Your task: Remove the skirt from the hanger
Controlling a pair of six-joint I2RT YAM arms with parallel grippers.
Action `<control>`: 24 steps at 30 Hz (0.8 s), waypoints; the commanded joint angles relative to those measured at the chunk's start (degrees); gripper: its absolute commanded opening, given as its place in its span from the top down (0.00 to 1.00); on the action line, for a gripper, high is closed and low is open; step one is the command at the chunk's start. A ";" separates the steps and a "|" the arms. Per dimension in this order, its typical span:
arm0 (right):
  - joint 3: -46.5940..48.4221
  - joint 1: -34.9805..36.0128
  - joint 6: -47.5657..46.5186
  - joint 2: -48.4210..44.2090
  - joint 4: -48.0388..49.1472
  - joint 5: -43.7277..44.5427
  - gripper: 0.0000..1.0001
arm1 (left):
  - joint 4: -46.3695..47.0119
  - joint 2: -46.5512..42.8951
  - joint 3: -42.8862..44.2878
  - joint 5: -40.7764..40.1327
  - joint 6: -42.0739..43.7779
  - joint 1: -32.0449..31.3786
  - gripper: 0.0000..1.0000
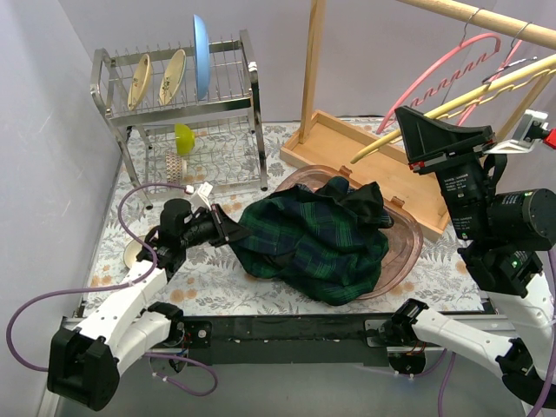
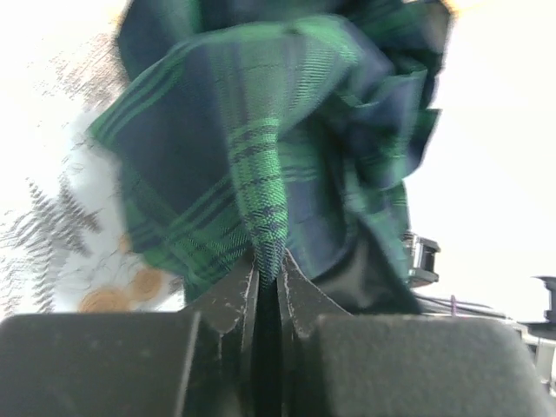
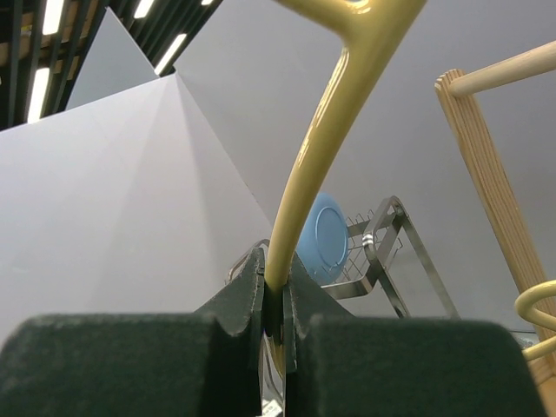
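No lettering, brand, number or sign can be read in any of the three views. The one candidate, a small white patch (image 1: 526,129) by the right wrist, is too small to make out.

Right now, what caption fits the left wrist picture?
Left gripper pinching a fold of the green plaid skirt.

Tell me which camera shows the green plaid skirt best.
Top external: the whole skirt shows, heaped in the pink tray, the left gripper at its edge. Left wrist shows only part of the skirt, with one fold pinched between the fingers. Right wrist shows none of it, just the yellow hanger.
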 commanded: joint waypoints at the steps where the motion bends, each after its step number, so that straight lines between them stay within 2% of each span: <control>1: 0.72 0.01 -0.11 0.15 3.74 -1.13 0.99 | 1.32 -0.94 10.52 2.98 -1.68 -0.02 1.00; 5: 0.37 0.01 -0.20 -0.38 4.45 -0.70 0.99 | 6.49 5.37 17.58 2.98 -2.65 -3.35 1.00; 8: 0.37 0.09 -0.90 -0.38 4.45 -0.17 0.99 | 10.02 12.66 23.79 0.96 -2.04 -9.06 1.00; 9: 0.45 0.09 -1.08 -0.47 4.45 0.18 0.99 | 10.90 14.87 25.48 -0.87 -0.64 -12.73 1.00; 14: 0.28 0.09 -2.04 -1.08 4.62 0.88 0.99 | 15.91 25.42 37.77 -2.47 -0.36 -21.10 1.00; 19: -0.07 0.09 -2.57 -1.70 4.71 1.33 0.99 | 15.22 33.96 50.88 -2.74 1.21 -23.93 1.00; 24: -0.86 0.09 -2.66 -2.66 4.89 1.67 0.99 | 14.07 37.39 58.01 -3.97 2.01 -24.11 1.00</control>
